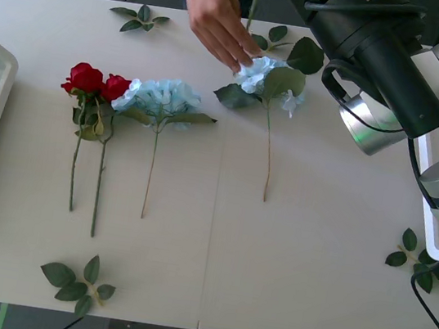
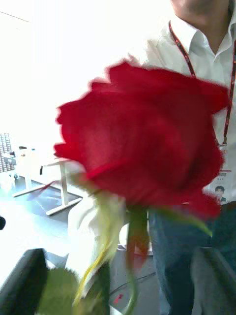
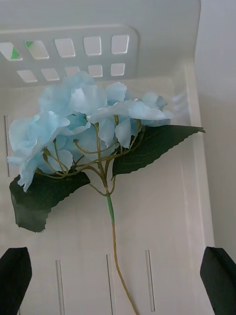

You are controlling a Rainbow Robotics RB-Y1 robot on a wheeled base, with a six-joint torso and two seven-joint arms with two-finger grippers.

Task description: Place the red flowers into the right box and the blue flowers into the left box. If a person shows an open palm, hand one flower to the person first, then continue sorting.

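The table's near right stretch (image 1: 327,272) is left bare — a gripper could pass there, bounded by the leaf sprig (image 1: 423,265) at the right edge. The left half is crowded by two red roses (image 1: 95,84) and a blue flower (image 1: 159,98), touching in a row. The far middle is blocked by a person's hand (image 1: 220,20) above another blue flower (image 1: 266,76) and by the right arm (image 1: 385,49).

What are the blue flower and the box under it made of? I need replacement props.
Blue flower: likely fabric petals, matte and thin, on a smooth plastic-looking stem. Left box: probably moulded white plastic, slightly glossy, with cut-out slots in its wall.
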